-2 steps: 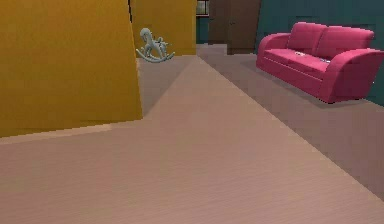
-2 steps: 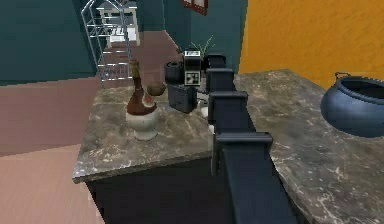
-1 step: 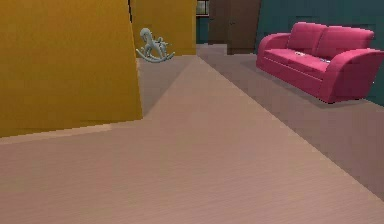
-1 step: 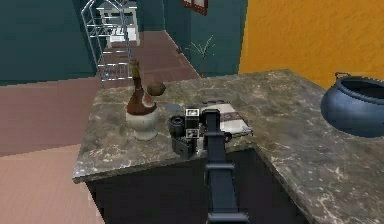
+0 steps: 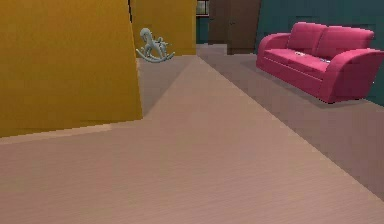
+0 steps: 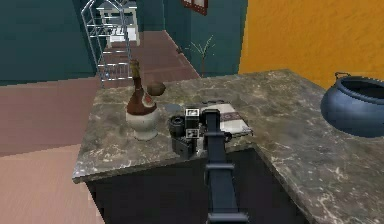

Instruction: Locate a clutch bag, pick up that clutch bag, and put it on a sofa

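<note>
Gripper [image 6: 180,138] at the counter [image 6: 290,112] — load unclear

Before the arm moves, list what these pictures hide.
Gripper: arm side view; counter behind it hides whether it holds anything.
Flat thing: arm side view; arm covers part, too small to name.
Pot: arm side view; right edge cuts it.
Sofa: forward view; right edge cuts it.
</note>
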Motion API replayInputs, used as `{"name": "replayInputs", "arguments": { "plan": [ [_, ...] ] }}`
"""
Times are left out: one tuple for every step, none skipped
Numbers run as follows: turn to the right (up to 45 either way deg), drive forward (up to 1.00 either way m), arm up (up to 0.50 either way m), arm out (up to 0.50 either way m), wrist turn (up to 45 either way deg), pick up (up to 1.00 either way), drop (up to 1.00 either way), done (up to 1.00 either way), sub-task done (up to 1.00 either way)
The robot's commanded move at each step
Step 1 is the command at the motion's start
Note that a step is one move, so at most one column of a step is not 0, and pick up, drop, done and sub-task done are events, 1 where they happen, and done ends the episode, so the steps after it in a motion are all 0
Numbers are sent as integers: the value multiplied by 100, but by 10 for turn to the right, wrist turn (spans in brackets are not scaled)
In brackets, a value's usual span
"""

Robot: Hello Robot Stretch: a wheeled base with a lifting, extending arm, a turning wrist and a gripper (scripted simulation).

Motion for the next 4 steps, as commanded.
{"name": "replayInputs", "arguments": {
  "plan": [
    [0, 0, 10, 0, 0, 0, 0, 0, 0],
    [0, 0, 4, 0, 0, 0, 0, 0, 0],
    [0, 0, 0, 0, -450, 0, 0, 0, 0],
    [0, 0, 0, 0, -450, 0, 0, 0, 0]
  ]
}}
